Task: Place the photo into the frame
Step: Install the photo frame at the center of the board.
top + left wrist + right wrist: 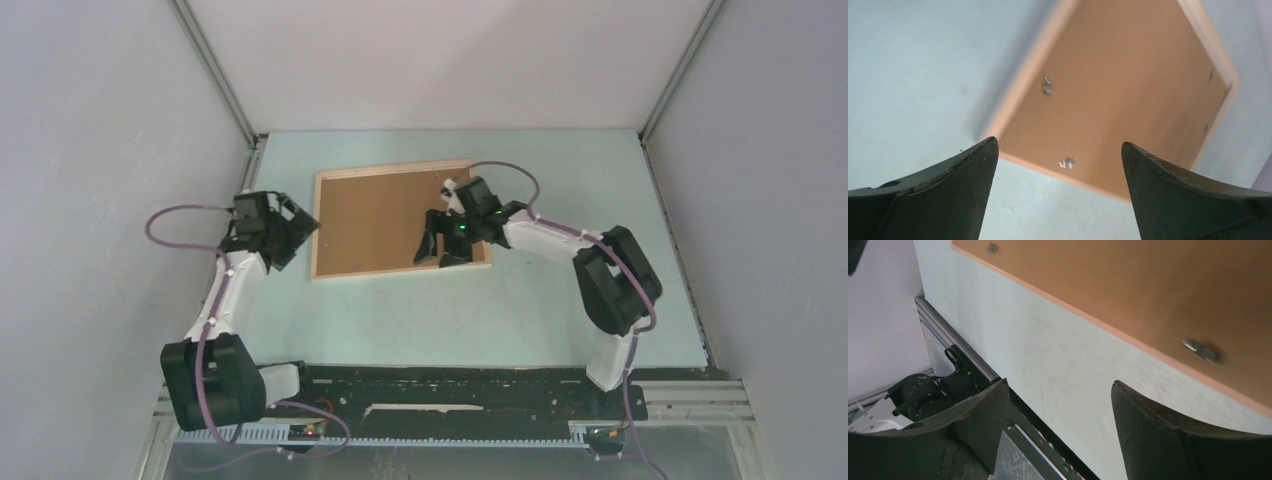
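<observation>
The left gripper (302,228) hovers just beside the frame's left edge, a little above the table (450,310). Its jaws are spread wide with nothing between them. From its wrist camera the near left corner of the frame sits in the gap between the fingers, so it seems placed to steady or press that side if the frame slides.

The frame (380,272) lies flat in the middle of the table, its pale wood rim facing up. The photo (370,220) lies inside the rim, with the brown cork back up and the picture side down. That is the way a print goes in from behind. It looks level with the rim all round, though the blur in the wrist views makes it hard to say it is fully seated. Small metal tabs (1047,85) show on the cork just inside the rim, probably there to hold the backing in.

The right gripper (442,252) is over the frame's near right corner, close above the cork, with its fingers apart and gripping nothing. Its wrist camera looks along the frame's near edge, with one tab close by. It is probably there to push that corner down or work the tab
</observation>
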Controlling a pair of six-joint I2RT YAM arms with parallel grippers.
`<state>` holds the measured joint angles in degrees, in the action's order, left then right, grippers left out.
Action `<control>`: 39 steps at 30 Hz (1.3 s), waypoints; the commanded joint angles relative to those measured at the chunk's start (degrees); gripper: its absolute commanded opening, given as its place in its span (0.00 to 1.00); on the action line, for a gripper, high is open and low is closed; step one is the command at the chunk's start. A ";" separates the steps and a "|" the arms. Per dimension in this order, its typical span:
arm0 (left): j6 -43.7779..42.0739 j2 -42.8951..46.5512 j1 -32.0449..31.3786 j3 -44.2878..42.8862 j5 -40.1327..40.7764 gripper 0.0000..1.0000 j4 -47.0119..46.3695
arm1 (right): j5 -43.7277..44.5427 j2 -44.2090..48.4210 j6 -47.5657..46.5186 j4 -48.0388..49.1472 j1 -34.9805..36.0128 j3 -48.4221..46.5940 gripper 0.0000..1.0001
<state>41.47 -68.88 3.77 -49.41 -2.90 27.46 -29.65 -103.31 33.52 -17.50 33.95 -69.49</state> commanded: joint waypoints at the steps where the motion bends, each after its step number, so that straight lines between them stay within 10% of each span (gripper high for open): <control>1: -1.60 -3.89 8.88 -0.50 -5.51 1.00 -4.66 | 5.14 -5.88 -0.54 -1.95 6.30 -10.34 0.81; 19: -19.91 -28.92 10.68 -12.78 -7.81 0.30 5.24 | 7.89 -23.30 -2.79 -5.81 15.73 -31.24 0.56; 39: -21.97 -33.35 10.68 -13.42 -0.64 0.28 9.97 | 20.27 -31.93 1.41 -9.80 16.70 -41.04 0.55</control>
<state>22.37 -99.29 14.33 -62.39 -10.39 36.03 -18.24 -133.43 33.23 -27.16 50.41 -108.55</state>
